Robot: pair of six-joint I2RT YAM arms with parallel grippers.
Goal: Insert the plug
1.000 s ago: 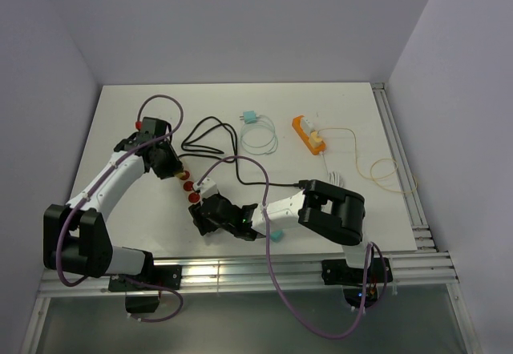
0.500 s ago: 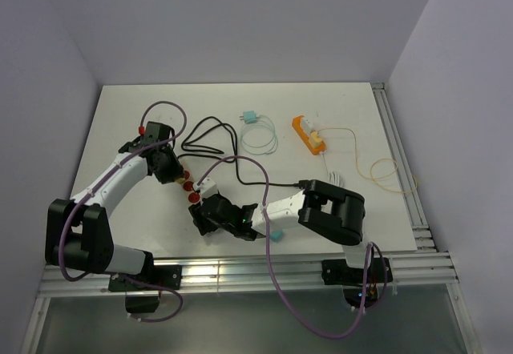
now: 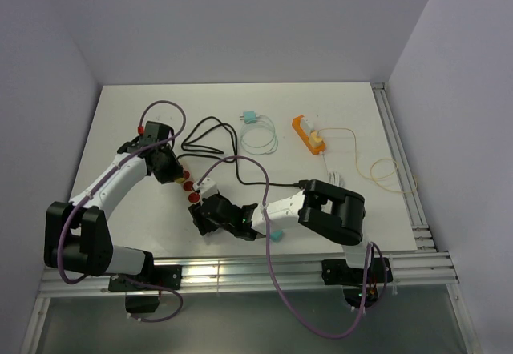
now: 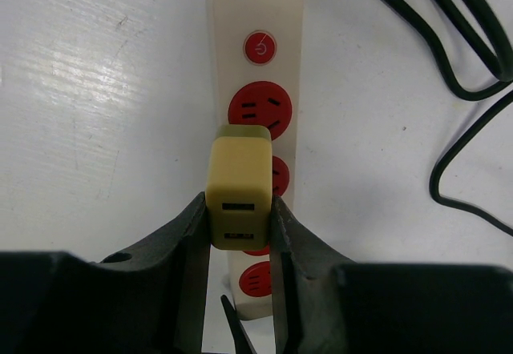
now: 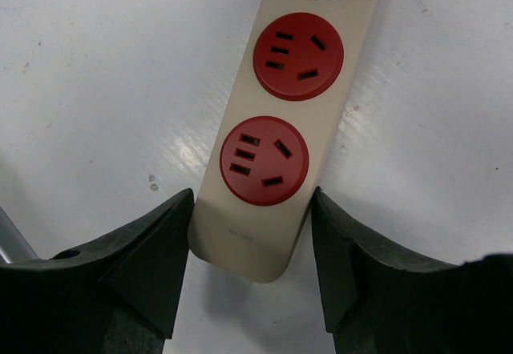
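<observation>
A cream power strip [image 4: 256, 90] with red sockets lies on the white table, running away from the left wrist camera. My left gripper [image 4: 239, 210] is shut on a yellowish block plug [image 4: 239, 186], held over the strip's middle sockets; its prongs are hidden. In the right wrist view my right gripper [image 5: 252, 210] is shut on the strip's [image 5: 276, 122] rounded end, a finger against each side. From above, the left gripper [image 3: 170, 170] sits at the strip's [image 3: 192, 190] far end and the right gripper [image 3: 204, 214] at its near end.
The strip's black cable [image 3: 210, 134] loops behind it. A teal plug with a white cable [image 3: 250, 118] and an orange strip [image 3: 309, 135] with a yellow cable [image 3: 385, 170] lie further back. A small teal block [image 3: 276, 235] sits by the right arm.
The left arm shifted slightly to the right, toward the strip, with the plug in its jaws, and is still moving slowly. The right arm has stayed put.
</observation>
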